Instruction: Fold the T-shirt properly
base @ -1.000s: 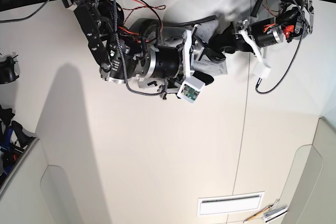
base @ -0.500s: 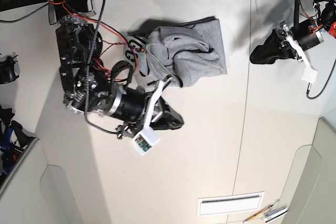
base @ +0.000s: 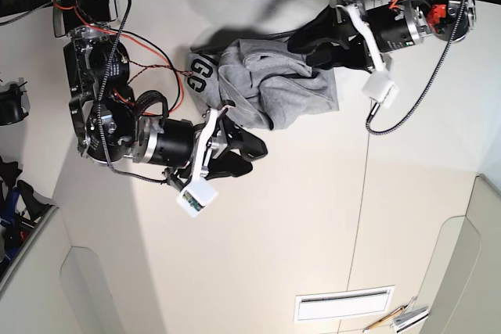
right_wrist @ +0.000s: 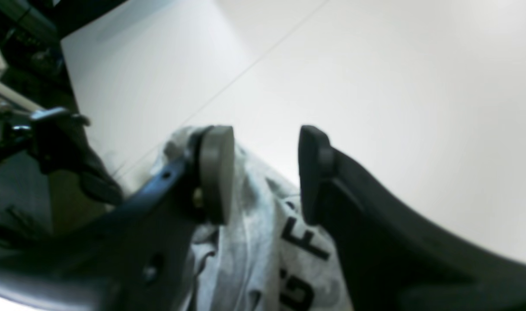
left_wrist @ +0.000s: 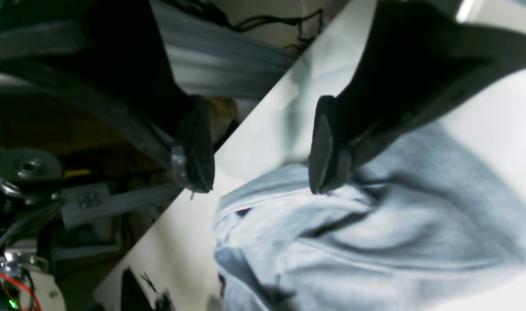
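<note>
Black block lettering shows on the T-shirt [base: 270,87]: two rounded letters that look like "GG" in the base view, and an "F" above a "G" in the right wrist view; no full word can be read.

The right gripper [right_wrist: 265,172] has its jaws spread with a clear gap between the pads, and nothing is pinched. It hangs over the lettered edge of the shirt, whose grey cloth and print show in the gap. Whether the pads touch the cloth cannot be told.

The left gripper [left_wrist: 256,149] is likewise spread wide and holds nothing. One fingertip [left_wrist: 325,149] sits at the shirt's upper edge, over the wrinkled cloth; contact cannot be told through the blur.

The T-shirt lies bunched and creased on the white table [base: 313,217], near its far edge, between the two arms. In the base view the right gripper [base: 249,150] sits just below the shirt's lower left part, and the left gripper [base: 305,48] at its upper right corner.
</note>
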Action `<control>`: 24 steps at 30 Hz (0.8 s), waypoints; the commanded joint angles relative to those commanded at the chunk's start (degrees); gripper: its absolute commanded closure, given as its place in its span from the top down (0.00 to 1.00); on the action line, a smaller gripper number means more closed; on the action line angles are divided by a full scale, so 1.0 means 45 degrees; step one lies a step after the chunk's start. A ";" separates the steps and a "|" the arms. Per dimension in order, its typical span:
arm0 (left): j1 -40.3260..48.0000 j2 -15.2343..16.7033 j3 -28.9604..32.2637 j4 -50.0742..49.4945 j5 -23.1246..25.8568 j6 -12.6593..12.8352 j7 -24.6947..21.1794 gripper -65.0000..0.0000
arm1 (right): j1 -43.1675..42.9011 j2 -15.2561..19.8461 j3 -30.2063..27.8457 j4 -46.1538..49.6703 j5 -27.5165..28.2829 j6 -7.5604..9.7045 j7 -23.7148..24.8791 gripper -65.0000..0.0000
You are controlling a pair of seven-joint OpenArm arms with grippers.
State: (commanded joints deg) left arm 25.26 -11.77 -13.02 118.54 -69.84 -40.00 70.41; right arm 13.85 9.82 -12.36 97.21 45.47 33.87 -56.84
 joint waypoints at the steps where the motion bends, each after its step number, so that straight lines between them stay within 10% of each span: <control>1: -0.0005 0.0189 0.0219 0.0000 0.0355 0.0000 -0.0248 0.60 | -0.0044 -0.0005 -0.0369 0.0000 -0.0005 0.0000 -0.0005 0.38; 24: 0.0471 0.0491 0.0471 -0.1156 0.2739 0.0000 -0.0544 0.59 | -0.0087 0.0005 -0.1734 0.1156 0.1574 0.0194 -0.1647 0.37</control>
State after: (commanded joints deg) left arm 27.38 -9.56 -10.90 113.34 -57.52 -40.00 67.96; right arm 13.45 9.85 -20.16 102.41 52.56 34.74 -64.25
